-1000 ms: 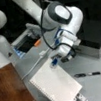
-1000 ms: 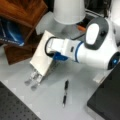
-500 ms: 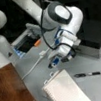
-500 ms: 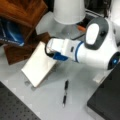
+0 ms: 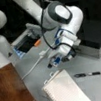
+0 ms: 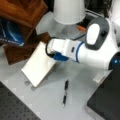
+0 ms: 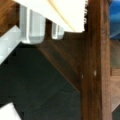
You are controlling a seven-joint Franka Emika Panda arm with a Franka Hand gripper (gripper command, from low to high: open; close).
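My gripper (image 6: pixel 50 51) is open at the upper edge of a white spiral notebook (image 6: pixel 38 63), which stands tilted, with its low corner near the table. In a front view, the gripper (image 5: pixel 53 64) sits just above the notebook's (image 5: pixel 64 91) short end. The wrist view shows two pale prongs (image 7: pixel 31 27) against the notebook's (image 7: pixel 70 12) white edge, with dark wood behind. A black pen lies on the table in both front views (image 5: pixel 88 74) (image 6: pixel 65 92), apart from the notebook.
A wooden stand (image 6: pixel 22 12) with a blue book (image 6: pixel 10 33) under it is just behind the notebook; it shows as a brown block (image 5: pixel 12 92) and a post (image 7: pixel 97 62). There is a black box (image 5: pixel 93 35) (image 6: pixel 107 102), a white cable (image 5: pixel 33 66) and an open tray (image 5: pixel 26 43).
The gripper has opened and let go of the notebook. The pen has not moved.
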